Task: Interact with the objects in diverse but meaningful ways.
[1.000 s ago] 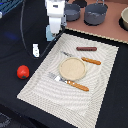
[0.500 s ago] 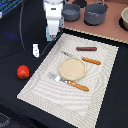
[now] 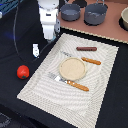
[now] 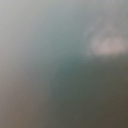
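Four toy pieces are within your reach, and none of them is held as far as the exterior view shows. The gripper hangs low over the far corner of the striped placemat, on the exterior view's left; its fingertips are lost against the dark table, so you cannot tell whether they stand apart or together.

- Little white bottle-like piece: upright on the black table, just beside the mat edge and near the gripper.
- Red tomato: alone on the table, well apart from the mat, towards the exterior view's left.
- Dark brown sausage: lying flat on the mat beyond the tan plate.
- Milk carton: not made out in either view.

Risks, as judged from here:
- Your wrist view is a grey-green blur with one pale smear. You get no close-in check on alignment, so any descent relies on the exterior view alone.
- The bottle piece looks light and narrow-based. A finger arriving off-centre would likely tip it or skid it along the table.
- The tomato is round; a glancing contact could send it rolling towards the table edge.
- The black cable loops beside the arm, near the bottle piece. A sweep that way could drag it across the piece.
- The fork and knife flank the plate; a low pass towards the sausage may catch them.
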Motion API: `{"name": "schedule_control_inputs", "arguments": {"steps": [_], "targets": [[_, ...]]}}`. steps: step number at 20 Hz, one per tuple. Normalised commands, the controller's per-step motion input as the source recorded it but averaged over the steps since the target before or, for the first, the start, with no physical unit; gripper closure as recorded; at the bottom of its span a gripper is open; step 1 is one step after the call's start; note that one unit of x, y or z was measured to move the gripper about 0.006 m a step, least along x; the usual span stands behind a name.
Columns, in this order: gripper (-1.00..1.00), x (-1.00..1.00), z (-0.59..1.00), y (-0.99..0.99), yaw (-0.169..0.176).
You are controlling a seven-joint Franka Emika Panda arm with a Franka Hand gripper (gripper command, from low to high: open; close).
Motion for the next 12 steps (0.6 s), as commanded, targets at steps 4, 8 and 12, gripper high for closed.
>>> {"name": "schedule_control_inputs", "arguments": {"steps": [4, 8, 12], "targets": [[1.00, 0.17, 0.16, 0.19, 0.014], [1.00, 0.16, 0.06, 0.15, 0.021], [1.00, 0.12, 0.19, 0.07, 0.021]]}}
